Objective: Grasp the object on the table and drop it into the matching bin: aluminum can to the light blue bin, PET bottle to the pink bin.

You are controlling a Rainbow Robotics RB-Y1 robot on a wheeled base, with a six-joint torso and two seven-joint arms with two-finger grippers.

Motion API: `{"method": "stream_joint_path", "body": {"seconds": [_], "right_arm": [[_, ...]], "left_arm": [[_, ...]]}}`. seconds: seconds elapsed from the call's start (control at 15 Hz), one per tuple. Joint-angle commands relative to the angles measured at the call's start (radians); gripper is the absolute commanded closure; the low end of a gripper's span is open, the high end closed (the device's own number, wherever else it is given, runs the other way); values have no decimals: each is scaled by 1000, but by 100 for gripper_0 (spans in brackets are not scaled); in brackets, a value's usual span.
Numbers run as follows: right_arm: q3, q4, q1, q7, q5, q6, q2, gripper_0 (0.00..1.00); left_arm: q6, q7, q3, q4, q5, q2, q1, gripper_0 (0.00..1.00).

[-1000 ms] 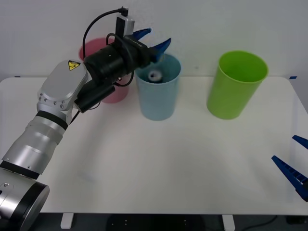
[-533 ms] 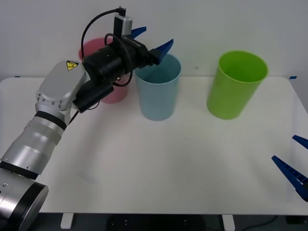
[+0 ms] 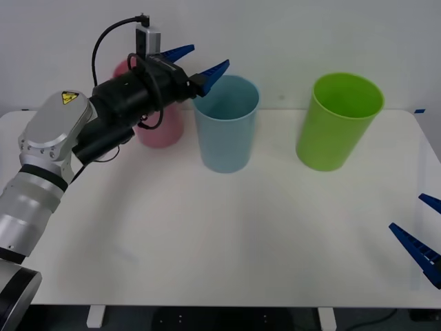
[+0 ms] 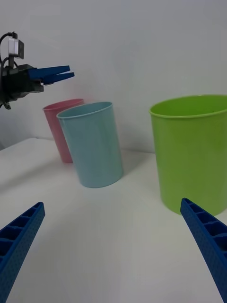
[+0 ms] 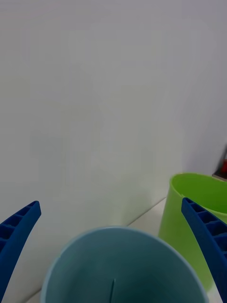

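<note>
The left end effector [image 3: 196, 60] has drawn back leftward, spread empty at upper left beside the tall pale blue plastic bin [image 3: 227, 132]; the right end effector [image 3: 422, 233] rests open at lower right over the white desk [image 3: 227, 234].

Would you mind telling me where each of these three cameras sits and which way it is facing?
Front view: above the arms, looking down at the table; shows the left gripper raised beside the light blue bin and the right gripper low at the table's right edge.
Right wrist view: low over the table, facing the pink bin, the light blue bin and the green bin; own open fingers frame it.
Left wrist view: above the light blue bin's rim, facing the wall; own open fingers show.
All three views share the light blue and green bins.
</note>
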State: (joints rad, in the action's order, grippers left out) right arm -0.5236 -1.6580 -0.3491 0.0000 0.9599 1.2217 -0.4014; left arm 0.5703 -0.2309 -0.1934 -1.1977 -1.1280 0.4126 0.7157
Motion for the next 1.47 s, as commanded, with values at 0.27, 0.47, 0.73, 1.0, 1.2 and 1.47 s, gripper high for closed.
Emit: {"method": "stream_joint_path", "body": {"seconds": [0.27, 0.47, 0.73, 1.0, 1.2, 1.47], "right_arm": [[0, 0, 0, 0, 0, 0, 0, 0], [0, 0, 0, 0, 0, 0, 0, 0], [0, 0, 0, 0, 0, 0, 0, 0], [0, 0, 0, 0, 0, 0, 0, 0], [0, 0, 0, 0, 0, 0, 0, 0], [0, 0, 0, 0, 0, 0, 0, 0]], "left_arm": [[26, 45, 8, -140, 119, 58, -142, 0], [120, 110, 49, -197, 134, 86, -223, 0], [270, 117, 114, -286, 119, 129, -323, 0], [399, 107, 250, -353, 62, 129, -440, 0], [427, 97, 351, -421, 33, 129, -548, 0], [477, 78, 488, -496, -9, 129, -673, 0]]}}
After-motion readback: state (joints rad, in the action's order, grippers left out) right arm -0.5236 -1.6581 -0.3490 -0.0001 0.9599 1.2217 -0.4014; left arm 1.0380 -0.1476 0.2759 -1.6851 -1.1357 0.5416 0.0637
